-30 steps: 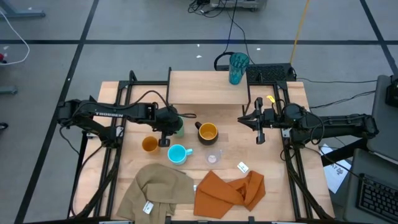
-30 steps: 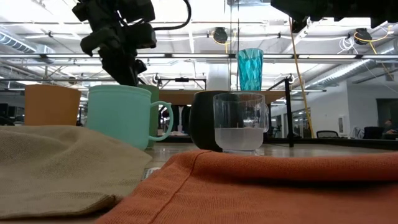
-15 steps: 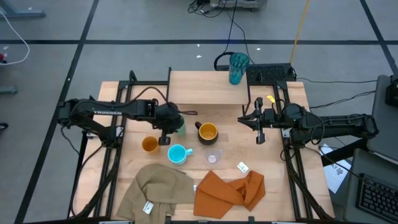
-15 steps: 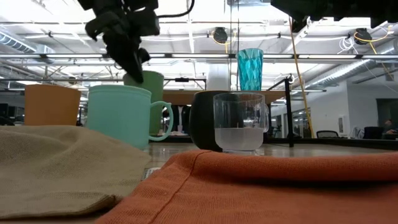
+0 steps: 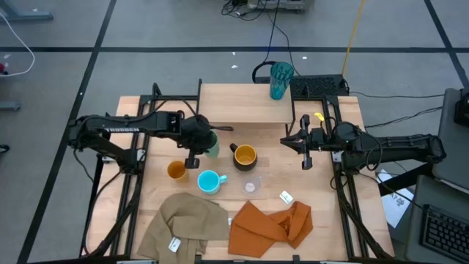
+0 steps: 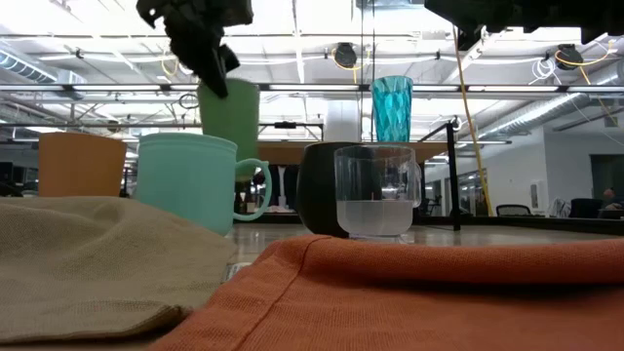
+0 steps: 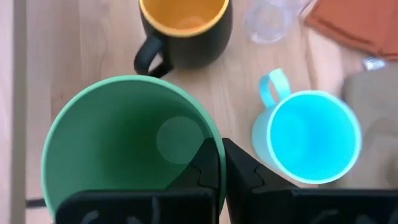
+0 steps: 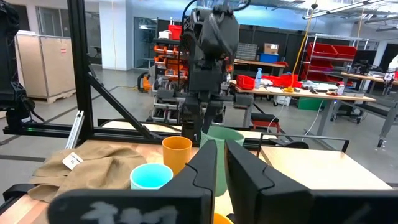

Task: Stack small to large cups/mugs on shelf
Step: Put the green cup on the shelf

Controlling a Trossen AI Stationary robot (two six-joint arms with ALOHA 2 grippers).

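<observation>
My left gripper (image 5: 204,149) is shut on the green cup (image 6: 229,117), which hangs in the air above the table's middle. The black mug with the yellow inside (image 5: 244,155), the light blue mug (image 5: 209,181), the small orange cup (image 5: 176,171) and the small clear cup (image 5: 251,185) stand on the table below it. The teal tumbler (image 5: 279,80) stands on the far right corner of the shelf (image 5: 234,106). My right gripper (image 5: 306,159) waits shut over the table's right side. My left gripper pinches the green cup's wall at the rim (image 7: 216,144), with one finger (image 7: 208,167) inside the cup and the other (image 7: 246,175) outside. The fingers come from above, pointing down. The cup hangs upright below them, mouth up, lifted clear of the table.
A tan cloth (image 5: 183,224) and an orange cloth (image 5: 271,224) lie along the table's near edge, with a small white tag (image 5: 286,196) beside them. Black frame rails run along both sides of the table. The shelf's board is bare apart from the tumbler.
My left gripper has risen with the green cup. The cup stood low behind the light blue mug a second ago and now hangs upright well above it, clear of the table. My right arm has kept still.
</observation>
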